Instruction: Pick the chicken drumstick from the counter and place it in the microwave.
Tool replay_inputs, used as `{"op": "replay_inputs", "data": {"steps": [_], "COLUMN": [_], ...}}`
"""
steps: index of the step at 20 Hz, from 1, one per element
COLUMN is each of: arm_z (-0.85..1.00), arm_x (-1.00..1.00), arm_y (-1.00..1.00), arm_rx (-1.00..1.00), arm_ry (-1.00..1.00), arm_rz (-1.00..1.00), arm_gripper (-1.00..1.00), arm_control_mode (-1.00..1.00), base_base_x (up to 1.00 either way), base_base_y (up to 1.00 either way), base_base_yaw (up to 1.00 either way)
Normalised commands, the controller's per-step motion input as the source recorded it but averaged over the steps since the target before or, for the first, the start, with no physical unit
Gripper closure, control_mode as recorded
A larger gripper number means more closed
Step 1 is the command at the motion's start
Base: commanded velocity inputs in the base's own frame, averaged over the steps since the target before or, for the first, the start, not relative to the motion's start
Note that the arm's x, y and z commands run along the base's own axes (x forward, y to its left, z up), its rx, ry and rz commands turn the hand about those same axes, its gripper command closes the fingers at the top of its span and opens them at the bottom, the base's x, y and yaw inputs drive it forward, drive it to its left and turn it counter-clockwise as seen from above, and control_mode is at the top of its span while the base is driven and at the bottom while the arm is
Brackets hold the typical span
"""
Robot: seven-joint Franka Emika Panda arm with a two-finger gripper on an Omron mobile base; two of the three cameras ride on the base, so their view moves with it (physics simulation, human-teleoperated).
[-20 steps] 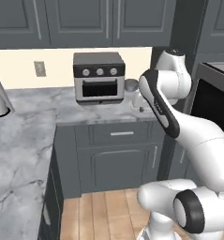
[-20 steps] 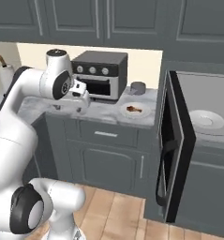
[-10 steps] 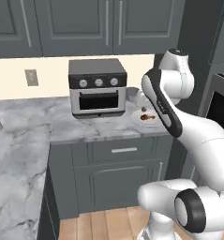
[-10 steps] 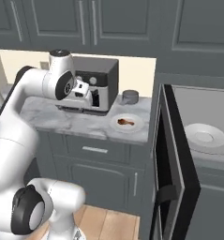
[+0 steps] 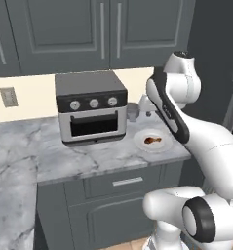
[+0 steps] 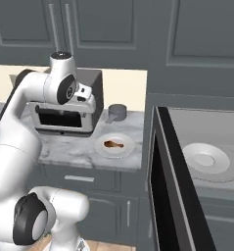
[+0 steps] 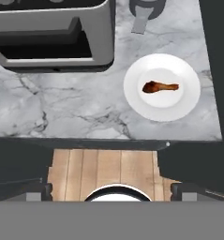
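Right now you have the small reddish-brown chicken drumstick (image 7: 160,87) lying on a round white plate (image 7: 186,101) near the right end of the grey-and-white veined marble table (image 7: 62,110), thick end toward the grey three-knob toaster oven (image 5: 91,112) that stands just beside the plate. Behind the plate sits a small dark grey cup (image 6: 117,112). Your gripper (image 6: 85,100) hangs over the floor just short of the table's front edge with its jaws spread wide, holding nothing. To the right, the large built-in microwave (image 6: 206,142) stands with its black-edged door (image 6: 170,186) swung open, an empty round white plate on its turntable (image 6: 206,161)
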Motion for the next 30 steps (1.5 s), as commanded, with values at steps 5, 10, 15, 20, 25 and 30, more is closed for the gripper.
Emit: {"op": "replay_inputs", "data": {"steps": [5, 10, 15, 20, 25, 30], "arm_z": [0.0, 0.0, -0.18, -0.49, -0.64, -0.48], "arm_x": [0.0, 0.0, -0.03, 0.01, 0.01, 0.15], "arm_y": [0.0, 0.0, -0.21, -0.28, 0.01, 0.04], "arm_rx": [0.0, 0.0, -0.02, -0.1, -0.17, -0.11], "arm_ry": [0.0, 0.0, 0.01, 0.08, 0.09, 0.0], "arm_rz": [0.0, 0.0, 0.01, 0.21, 0.51, 0.55], "arm_gripper": [-1.0, -1.0, -1.0, -1.0, -1.0, -1.0], "arm_control_mode": [1.0, 1.0, -1.0, -1.0, -1.0, -1.0], "base_base_x": [0.51, 0.0, -0.03, 0.0, 0.0, 0.0], "base_base_y": [0.16, 0.0, -0.05, 0.0, 0.0, 0.0], "base_base_yaw": [-0.14, 0.0, 0.0, 0.0, 0.0, 0.0]}}
